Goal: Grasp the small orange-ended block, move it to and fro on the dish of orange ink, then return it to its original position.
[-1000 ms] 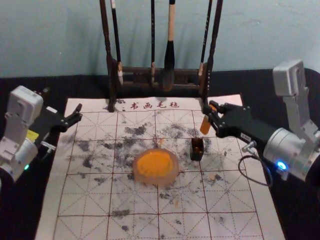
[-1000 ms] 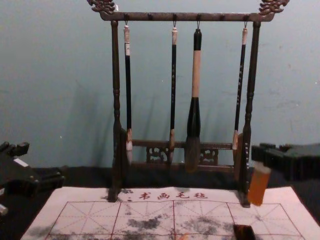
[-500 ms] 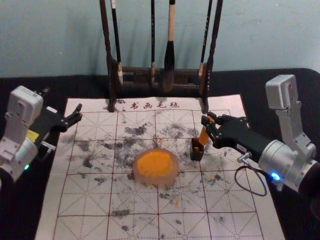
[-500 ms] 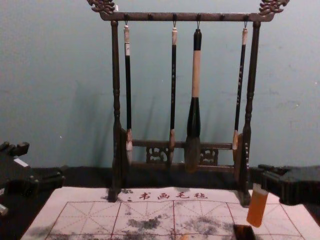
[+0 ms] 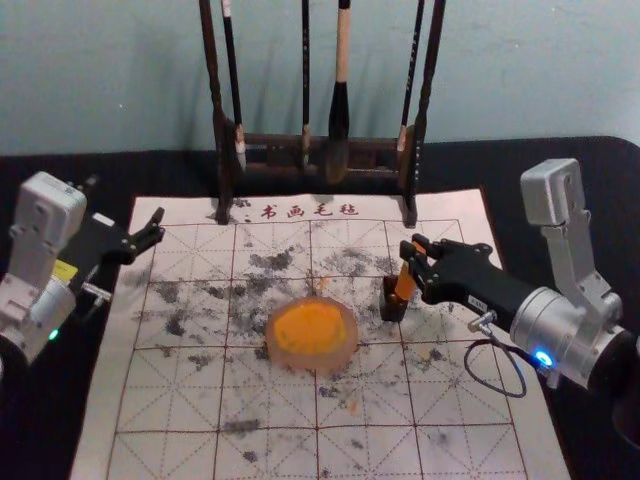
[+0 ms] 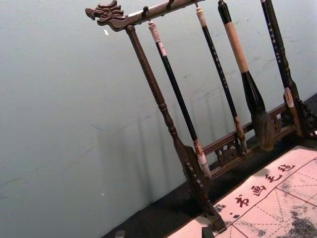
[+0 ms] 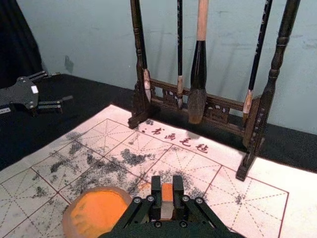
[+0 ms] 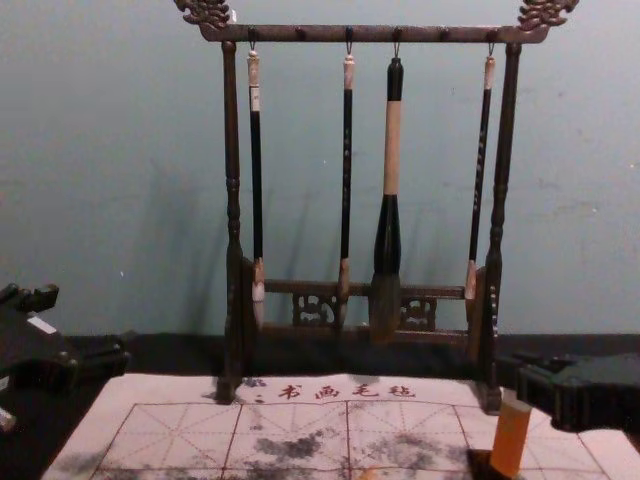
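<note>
Right gripper [image 5: 415, 264] grasping orange-ended block [image 5: 404, 284] at holder [image 5: 391, 309]; left gripper [image 5: 157, 225] spread near mat's [image 5: 270, 400] left edge

Block [image 5: 405, 283]: small, narrow, orange, pale band near upper end. Held in right gripper [image 5: 416, 270], near upright, top leaning right; lower end at mouth of small dark holder [image 5: 393, 308], depth of entry unclear. Ink dish [image 5: 343, 357]: rounded, translucent pinkish rim, orange ink inside; lies flat on mat, left of holder and slightly nearer.
</note>
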